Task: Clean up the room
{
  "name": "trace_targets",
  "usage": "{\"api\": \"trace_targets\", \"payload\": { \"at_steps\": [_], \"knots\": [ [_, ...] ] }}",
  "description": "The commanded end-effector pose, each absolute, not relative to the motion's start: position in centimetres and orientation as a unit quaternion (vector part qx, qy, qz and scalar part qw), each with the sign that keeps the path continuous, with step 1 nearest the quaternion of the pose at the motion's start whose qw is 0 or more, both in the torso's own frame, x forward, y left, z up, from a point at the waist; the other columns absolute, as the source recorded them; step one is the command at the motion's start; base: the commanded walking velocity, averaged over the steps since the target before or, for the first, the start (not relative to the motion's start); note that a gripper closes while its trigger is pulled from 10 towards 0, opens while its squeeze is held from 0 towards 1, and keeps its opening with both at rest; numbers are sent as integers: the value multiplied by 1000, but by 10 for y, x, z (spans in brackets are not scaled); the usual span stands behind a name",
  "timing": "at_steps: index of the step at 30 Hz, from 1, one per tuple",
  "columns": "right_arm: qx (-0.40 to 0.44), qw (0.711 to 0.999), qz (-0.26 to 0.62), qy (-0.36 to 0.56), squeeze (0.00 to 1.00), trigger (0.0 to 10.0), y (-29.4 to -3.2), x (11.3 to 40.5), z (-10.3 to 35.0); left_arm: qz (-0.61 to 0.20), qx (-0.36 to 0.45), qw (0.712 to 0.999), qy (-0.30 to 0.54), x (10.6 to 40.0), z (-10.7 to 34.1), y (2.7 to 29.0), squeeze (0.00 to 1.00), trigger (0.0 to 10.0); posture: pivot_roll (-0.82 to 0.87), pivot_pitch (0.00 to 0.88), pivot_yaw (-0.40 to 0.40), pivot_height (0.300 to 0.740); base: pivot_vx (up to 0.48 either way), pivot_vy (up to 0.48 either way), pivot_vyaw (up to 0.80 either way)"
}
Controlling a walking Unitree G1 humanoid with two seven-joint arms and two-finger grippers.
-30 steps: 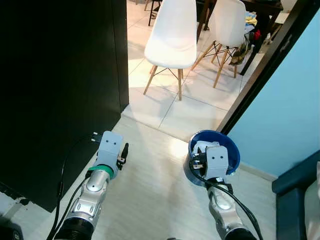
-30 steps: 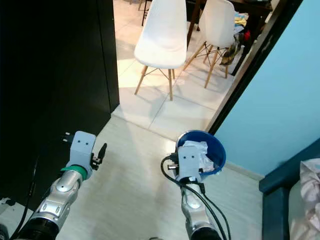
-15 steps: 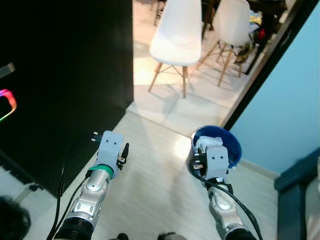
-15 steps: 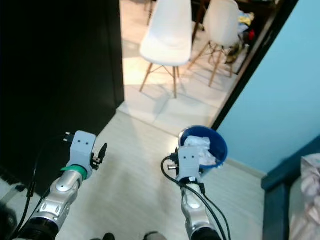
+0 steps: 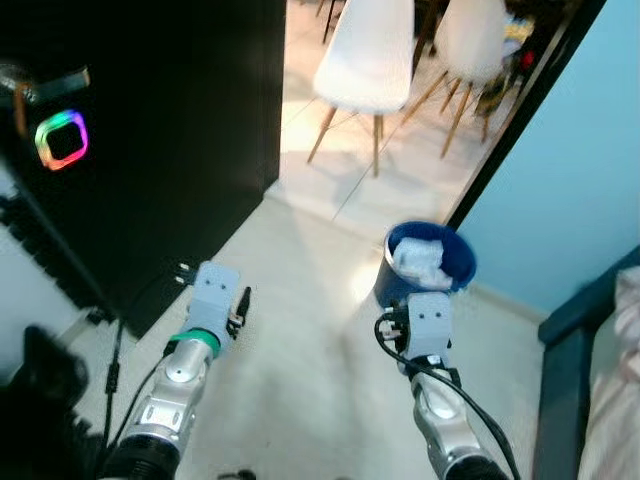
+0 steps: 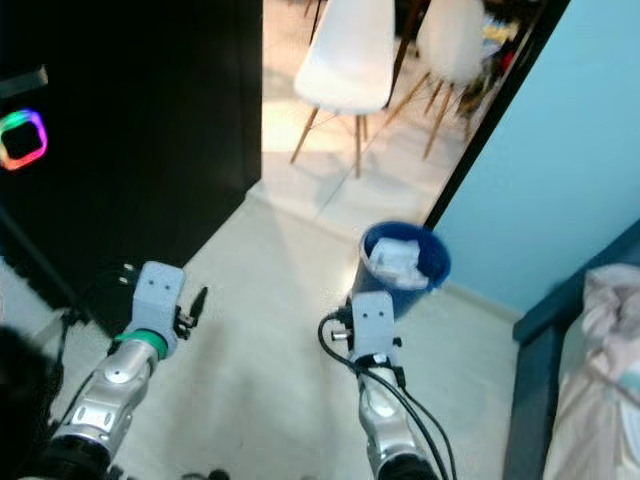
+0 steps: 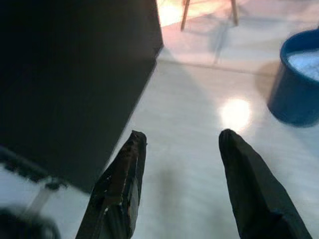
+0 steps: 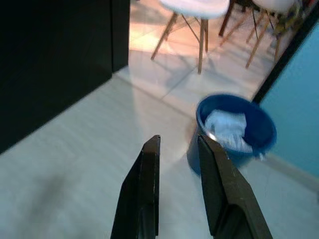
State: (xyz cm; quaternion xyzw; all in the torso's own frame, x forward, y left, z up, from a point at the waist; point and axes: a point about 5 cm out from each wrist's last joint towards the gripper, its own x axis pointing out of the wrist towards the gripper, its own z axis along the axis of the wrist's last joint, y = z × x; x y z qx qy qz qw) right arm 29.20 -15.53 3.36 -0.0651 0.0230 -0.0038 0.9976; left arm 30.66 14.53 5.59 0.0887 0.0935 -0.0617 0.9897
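Pale floor (image 5: pixel 300 330) runs ahead of me toward a doorway at twelve o'clock, where the boards give way to glossy tiles and two white chairs (image 5: pixel 368 50) on wooden legs. At ten o'clock stands an open black door (image 5: pixel 150 130) with a small ring of rainbow light (image 5: pixel 61 140) glowing on its face. A light blue wall (image 5: pixel 570 150) fills the two o'clock side, and the edge of a dark blue bed (image 5: pixel 580 370) with pale bedding sits at four o'clock.

The blue bucket (image 5: pixel 428 262) stands on the floor at one o'clock, near the foot of the blue wall, with crumpled white paper (image 5: pixel 420 260) inside it.

I have both arms held forward and low, clear of the floor. The left gripper (image 7: pixel 182 149) points toward the door's corner, its fingers (image 7: pixel 124 179) spread wide with nothing between them. The right gripper (image 8: pixel 179 144) aims at the bucket and stops short of it; its fingers (image 8: pixel 147 194) sit close together with only a narrow gap, and they hold nothing. A black cable (image 5: pixel 400 350) loops beside the right wrist.
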Motion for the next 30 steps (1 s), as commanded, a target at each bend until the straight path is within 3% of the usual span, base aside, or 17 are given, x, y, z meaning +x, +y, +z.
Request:
{"api": "trace_targets", "payload": {
  "at_steps": [1, 25, 30],
  "knots": [
    [-67, 997, -13, 37, 0, 10000, -159, 288, 28, -70, 87, 989, 96, 306, 55, 140, 0, 10000, -84, 17, 20, 740, -379, 0, 0],
    [-68, 997, -20, 45, 0, 10000, -160, 287, 26, -73, 88, 989, 97, 307, 55, 139, 0, 10000, -88, 20, 24, 740, -369, 0, 0],
    [-74, 996, -21, 46, 0, 10000, -161, 286, 25, -72, 86, 989, 98, 306, 54, 138, 0, 10000, -92, 22, 24, 740, -121, 0, 0]
  ]
}}
